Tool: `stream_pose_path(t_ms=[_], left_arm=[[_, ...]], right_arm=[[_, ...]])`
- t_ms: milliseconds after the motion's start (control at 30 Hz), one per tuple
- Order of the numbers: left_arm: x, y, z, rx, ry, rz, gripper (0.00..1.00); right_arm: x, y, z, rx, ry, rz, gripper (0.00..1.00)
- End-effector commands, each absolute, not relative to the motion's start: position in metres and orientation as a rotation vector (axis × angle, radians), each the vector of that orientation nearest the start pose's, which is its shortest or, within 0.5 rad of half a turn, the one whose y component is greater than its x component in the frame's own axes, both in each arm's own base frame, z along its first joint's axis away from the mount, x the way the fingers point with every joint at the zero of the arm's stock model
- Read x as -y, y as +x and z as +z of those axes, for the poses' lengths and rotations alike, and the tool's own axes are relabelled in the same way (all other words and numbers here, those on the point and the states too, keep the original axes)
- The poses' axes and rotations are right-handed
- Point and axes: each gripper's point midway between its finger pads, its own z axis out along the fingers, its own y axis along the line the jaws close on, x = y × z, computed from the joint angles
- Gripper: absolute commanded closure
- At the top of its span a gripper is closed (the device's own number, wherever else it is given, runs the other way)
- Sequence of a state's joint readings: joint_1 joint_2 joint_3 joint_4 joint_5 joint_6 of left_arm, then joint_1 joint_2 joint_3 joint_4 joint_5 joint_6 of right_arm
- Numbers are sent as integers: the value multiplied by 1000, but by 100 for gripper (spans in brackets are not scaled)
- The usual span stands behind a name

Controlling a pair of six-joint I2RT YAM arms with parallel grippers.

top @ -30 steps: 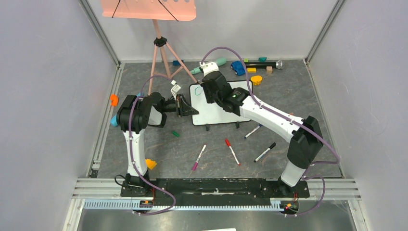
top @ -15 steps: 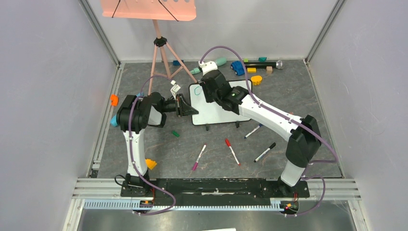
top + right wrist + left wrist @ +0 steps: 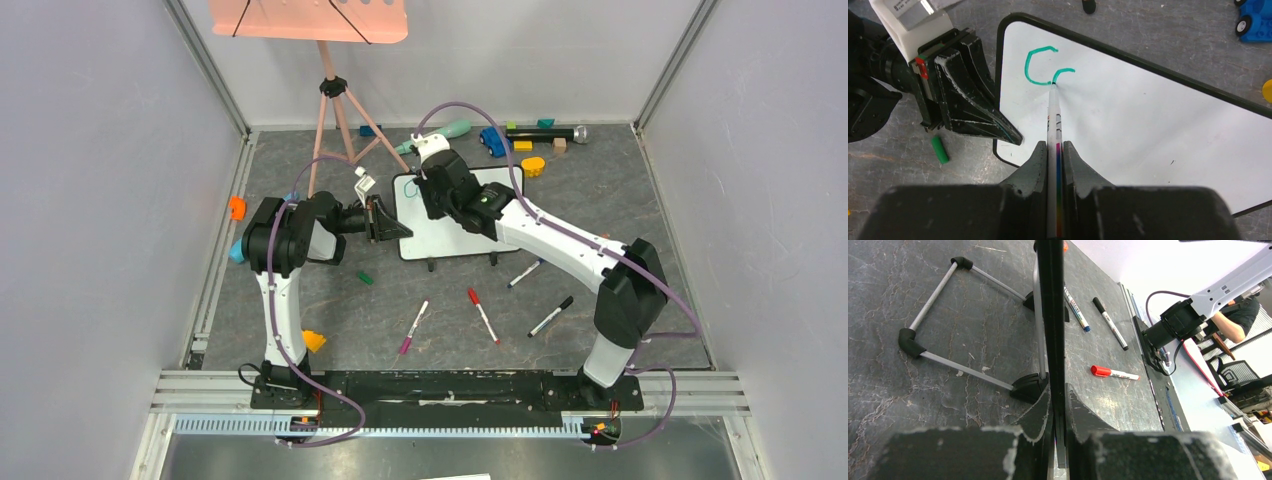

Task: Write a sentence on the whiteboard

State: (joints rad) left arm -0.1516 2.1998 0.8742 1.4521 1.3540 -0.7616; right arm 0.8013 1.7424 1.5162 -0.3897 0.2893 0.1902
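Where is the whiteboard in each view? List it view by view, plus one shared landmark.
Top external: whiteboard at mid-frame, lying between the two arms.
Left wrist: whiteboard edge-on, a dark upright strip between the fingers.
Right wrist: whiteboard, its white face filling centre and right.
Shared landmark: left gripper clamping its left edge.

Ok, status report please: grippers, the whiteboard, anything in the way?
Left gripper shut on whiteboard edge. Right gripper shut on marker, tip on board. One teal letter done, second begun. Nothing in the way.
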Motion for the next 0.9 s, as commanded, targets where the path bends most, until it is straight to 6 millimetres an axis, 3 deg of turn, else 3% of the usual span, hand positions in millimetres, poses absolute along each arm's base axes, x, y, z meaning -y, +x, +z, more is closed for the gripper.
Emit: stream_pose_path(t_ms=[0, 333, 867], left_arm=[[233, 351, 100, -1514, 888, -1558, 98], [233, 351, 100, -1514, 887, -1558, 98], [233, 350, 100, -1512, 891, -1556, 98]], right_arm=[[-311, 373, 203, -2112, -475, 218, 100], [-295, 383, 215, -2094, -407, 130, 100], [-309, 399, 224, -2076, -418, 164, 100]])
